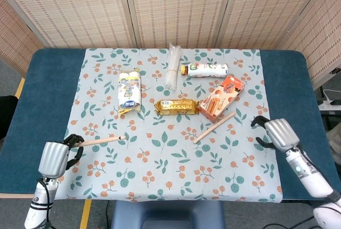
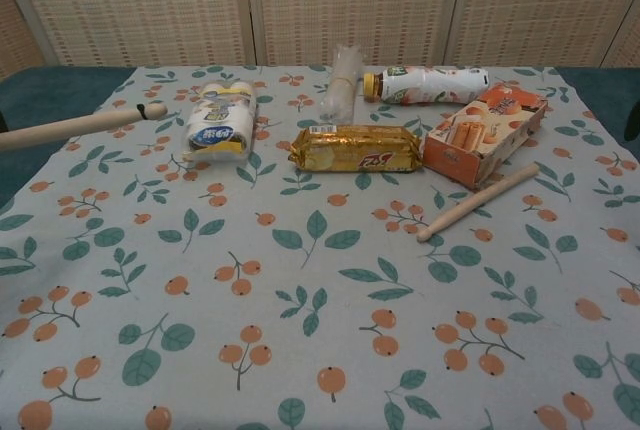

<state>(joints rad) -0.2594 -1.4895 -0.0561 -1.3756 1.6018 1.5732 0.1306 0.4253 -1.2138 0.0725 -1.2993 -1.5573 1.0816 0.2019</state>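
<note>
Left hand [image 1: 53, 157], silver with dark fingers, closed around the near end of a thin, pale wooden stick [image 1: 101, 141], raised off the leaf-and-berry patterned tablecloth [image 1: 160, 176] at its near left corner, tip aimed toward the middle. Beyond the tip, a white and yellow wrapped packet [image 1: 130, 92]. Right hand [image 1: 274, 133] holding nothing, dark fingers loosely curled and apart, at the cloth's right edge. Just left of it, a second pale wooden stick [image 1: 214, 127] lying slantwise on the cloth, touching an orange snack box [image 1: 222, 97]; a gold biscuit pack [image 1: 176, 106] beside that.
</note>
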